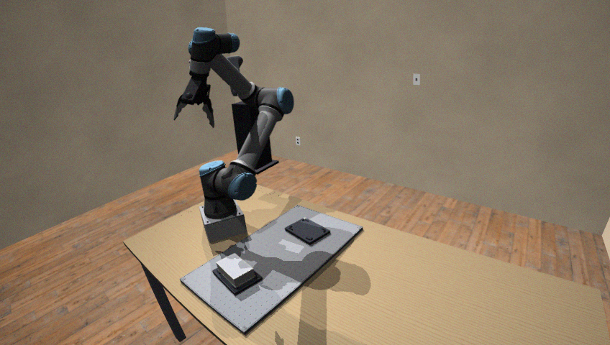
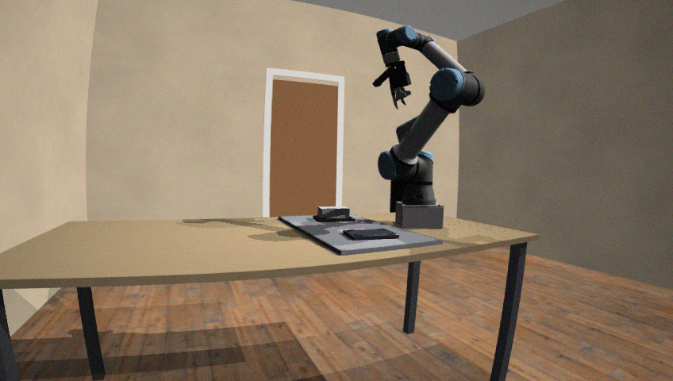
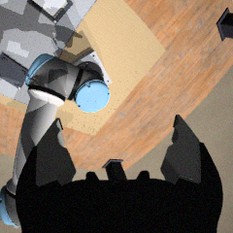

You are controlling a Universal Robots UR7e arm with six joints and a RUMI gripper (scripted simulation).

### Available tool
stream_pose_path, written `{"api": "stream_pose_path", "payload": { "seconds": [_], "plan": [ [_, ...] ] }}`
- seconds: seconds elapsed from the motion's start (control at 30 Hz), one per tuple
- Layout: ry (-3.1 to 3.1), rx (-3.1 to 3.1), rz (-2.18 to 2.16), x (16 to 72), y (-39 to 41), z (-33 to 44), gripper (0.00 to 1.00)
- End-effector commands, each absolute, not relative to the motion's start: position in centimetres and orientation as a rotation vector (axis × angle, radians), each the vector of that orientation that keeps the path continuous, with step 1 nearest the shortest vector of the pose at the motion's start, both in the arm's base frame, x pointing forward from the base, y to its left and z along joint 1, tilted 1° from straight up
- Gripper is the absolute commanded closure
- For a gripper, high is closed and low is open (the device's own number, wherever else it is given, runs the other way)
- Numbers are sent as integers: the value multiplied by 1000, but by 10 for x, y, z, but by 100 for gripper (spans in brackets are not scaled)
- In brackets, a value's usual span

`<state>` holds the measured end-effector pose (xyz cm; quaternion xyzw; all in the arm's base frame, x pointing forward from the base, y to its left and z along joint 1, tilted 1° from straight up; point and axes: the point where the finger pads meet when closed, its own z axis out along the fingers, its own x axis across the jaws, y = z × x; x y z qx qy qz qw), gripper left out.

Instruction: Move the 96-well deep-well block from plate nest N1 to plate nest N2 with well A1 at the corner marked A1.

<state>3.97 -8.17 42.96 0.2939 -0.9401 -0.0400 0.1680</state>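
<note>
The white deep-well block (image 1: 234, 267) sits in a black plate nest (image 1: 242, 285) at the near end of the grey baseplate (image 1: 273, 260). It also shows in the exterior view (image 2: 333, 212) and at the top of the wrist view (image 3: 54, 6). The other black nest (image 1: 307, 231) is empty at the plate's far end; it shows in the exterior view (image 2: 371, 233) too. My gripper (image 1: 193, 115) hangs high in the air above the arm's base, far from both nests, open and empty. Its fingers are spread wide in the wrist view.
The arm's base stands on a grey pedestal (image 1: 222, 222) at the table's corner beside the baseplate. The tan table (image 1: 385, 290) stretches wide to the right. A black box (image 1: 252, 132) stands on the floor behind the arm.
</note>
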Motion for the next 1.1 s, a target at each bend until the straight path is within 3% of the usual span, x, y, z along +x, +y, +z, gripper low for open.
{"api": "stream_pose_path", "payload": {
  "seconds": [0.0,0.53,1.07],
  "plan": [
    [-2674,836,-113,40,-82,430,0],
    [-2674,836,-113,40,-82,430,0],
    [-2672,964,-91,62,-143,399,0]
  ]
}}
